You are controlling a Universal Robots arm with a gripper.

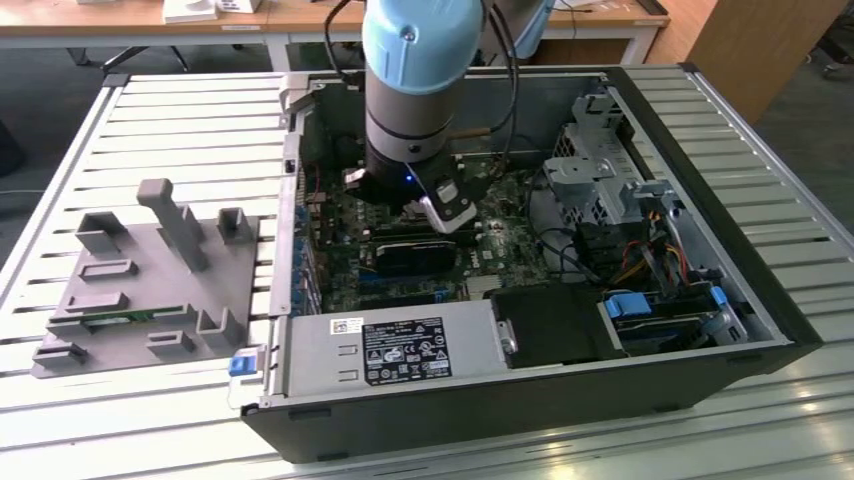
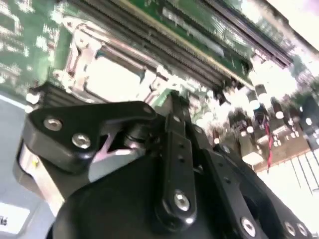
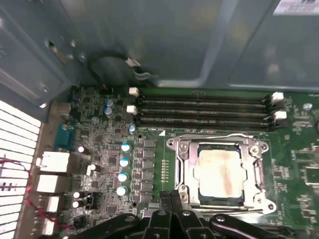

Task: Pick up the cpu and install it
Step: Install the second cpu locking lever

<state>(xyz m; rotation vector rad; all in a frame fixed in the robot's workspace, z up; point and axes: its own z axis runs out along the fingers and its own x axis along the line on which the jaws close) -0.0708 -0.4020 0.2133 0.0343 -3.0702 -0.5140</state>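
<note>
One cpu (image 3: 220, 172) lies seated in its socket (image 3: 223, 173), at about one o'clock from the gripper (image 3: 171, 196), whose fingers sit pressed together, empty, just beside it.

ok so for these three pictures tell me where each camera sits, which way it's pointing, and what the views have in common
Exterior view: off the arm, above the table, looking down into the open computer case; shows the arm and its gripper.
First wrist view: on the arm, looking down at the motherboard, with the cpu in its socket; gripper at the edge.
Second wrist view: on the arm, looking across the gripper at the board.
Both wrist views share the cpu and memory slots.
</note>
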